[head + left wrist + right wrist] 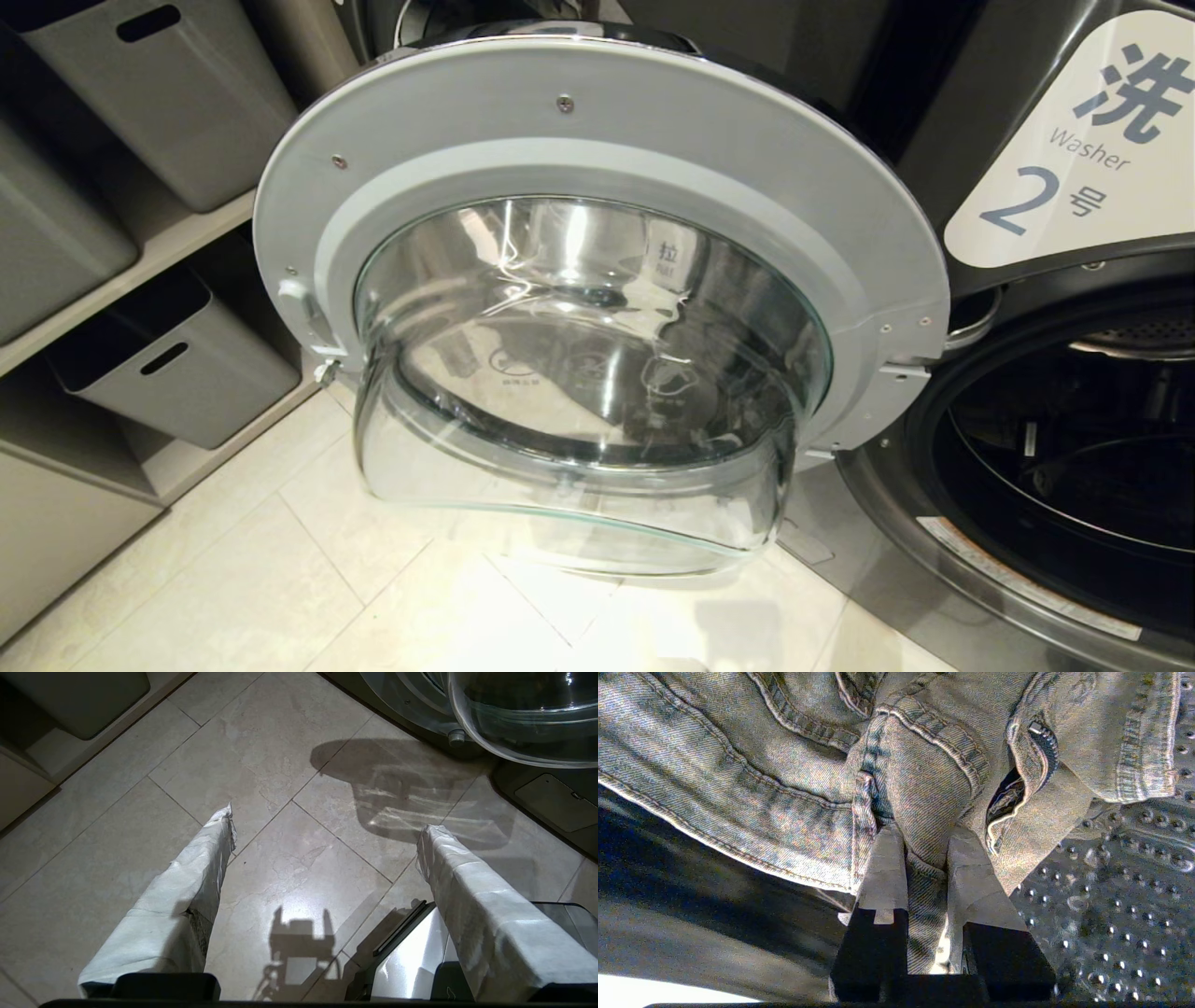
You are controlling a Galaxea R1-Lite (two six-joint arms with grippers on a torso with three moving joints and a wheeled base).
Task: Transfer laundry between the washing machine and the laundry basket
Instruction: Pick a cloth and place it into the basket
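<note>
The washer (1055, 439) stands at the right with its door (597, 308) swung wide open to the left, the glass bowl bulging toward the camera and filling the middle of the head view. Its lower edge hangs above the floor (280, 579), which lies bare in pale tiles below and to the near left. The round drum mouth (1074, 467) gapes dark at the right edge, only partly in frame.

A white panel (1074, 140) on the machine reads "洗", "Washer" and "2号". The door glass carries small marks, one reading "拉"; the rest are too faint to read. A strip label along the mouth's rim is unreadable.

At the left, shelves (140, 271) hold grey bins; three show, two of them with slot handles.

Neither arm appears in the head view. The left gripper (324, 821) hangs over bare tiles near the door's lower edge, its two wrapped fingers (196, 877) spread wide with nothing between them. The right gripper (924, 835) is inside the drum, beside its perforated wall (1120, 896), jaws pinched on a fold of the jeans (784, 788), one pale denim garment with a zip showing.
</note>
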